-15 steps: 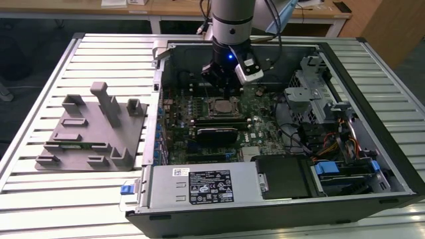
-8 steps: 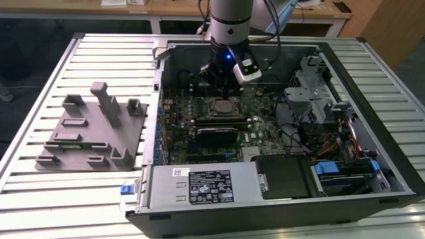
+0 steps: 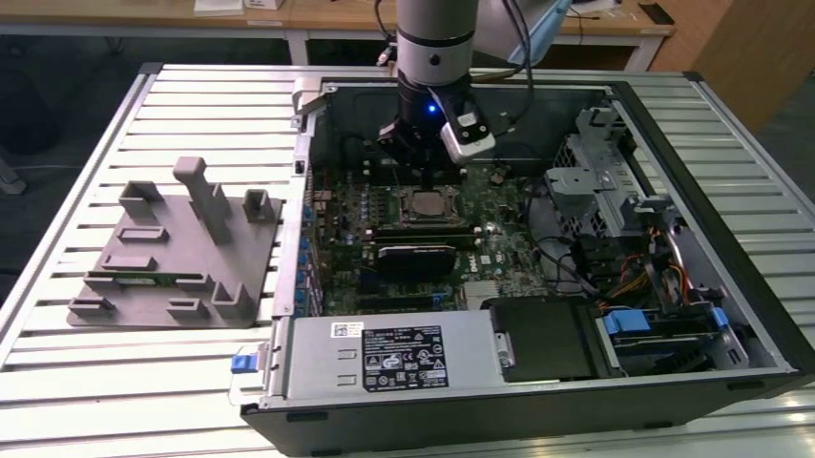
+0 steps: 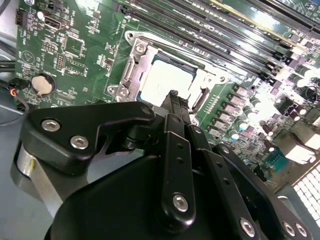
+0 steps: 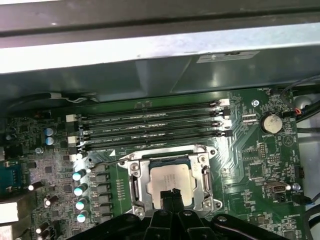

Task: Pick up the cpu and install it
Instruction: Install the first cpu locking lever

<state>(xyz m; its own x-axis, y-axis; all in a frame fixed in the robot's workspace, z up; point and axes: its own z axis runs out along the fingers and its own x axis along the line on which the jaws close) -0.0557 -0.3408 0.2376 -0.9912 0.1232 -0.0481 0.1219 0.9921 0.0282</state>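
Gripper (image 5: pixel 171 192) seemingly closed above cpu (image 5: pixel 172 181)

Single arm (image 3: pixel 436 38), grey upper segment vertical, descending from the top of the exterior view. Black wrist section below it carries a lit blue indicator and a silver-grey camera block on the exterior view's right. The hand (image 3: pixel 421 172) points straight down. In both wrist views its black linkage bars converge, and the two fingertips (image 4: pixel 173 96) meet, closed together with no visible gap.
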